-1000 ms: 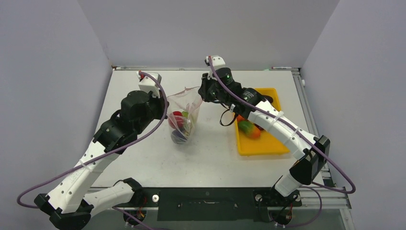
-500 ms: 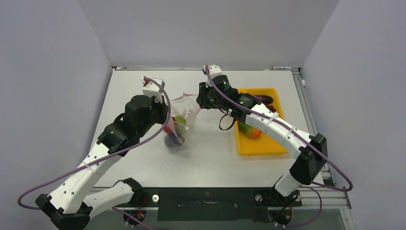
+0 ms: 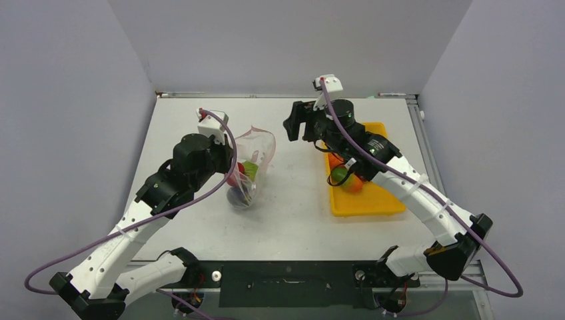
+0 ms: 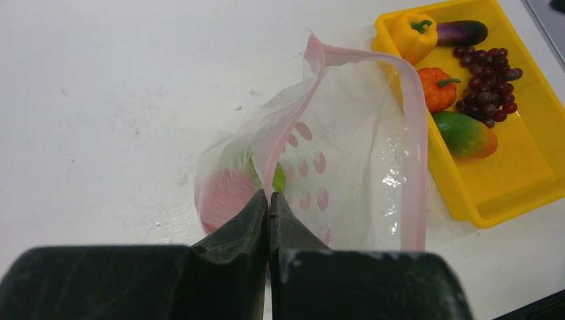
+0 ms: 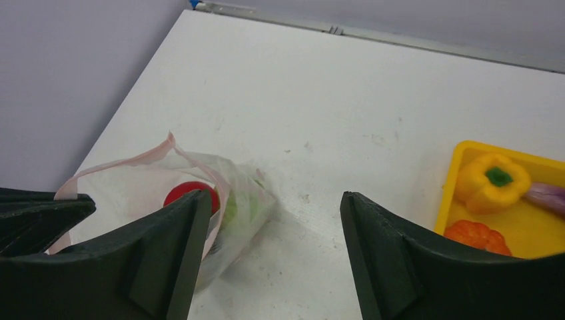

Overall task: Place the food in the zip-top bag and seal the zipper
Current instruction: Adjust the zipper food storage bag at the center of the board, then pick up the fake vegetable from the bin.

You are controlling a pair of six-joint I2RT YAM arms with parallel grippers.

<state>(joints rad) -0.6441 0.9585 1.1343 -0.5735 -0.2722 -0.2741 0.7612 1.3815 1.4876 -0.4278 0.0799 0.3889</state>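
Note:
The zip-top bag (image 3: 252, 163) stands left of centre, its mouth gaping towards the tray. Red, green and purple food (image 3: 241, 181) lies in its bottom. My left gripper (image 3: 232, 159) is shut on the pink zipper (image 4: 417, 133) at the bag's near edge; the strip runs straight into the closed tips (image 4: 268, 197). My right gripper (image 3: 294, 124) hangs open and empty above the table, right of the bag (image 5: 248, 195) and apart from it. More food lies in the yellow tray (image 4: 526, 170): a yellow pepper (image 4: 413, 33), an eggplant (image 4: 462, 31), grapes (image 4: 490, 67), an orange piece (image 4: 436, 87), a green-orange piece (image 4: 466, 133).
The yellow tray (image 3: 368, 201) sits right of centre, under my right forearm. Bare white table lies between bag and tray. Grey walls close in the back and both sides. A purple cable loops off each arm.
My right gripper has let go of the bag's mouth, opened wide and pulled back to the right. The bag sagged a little; my left gripper kept its hold.

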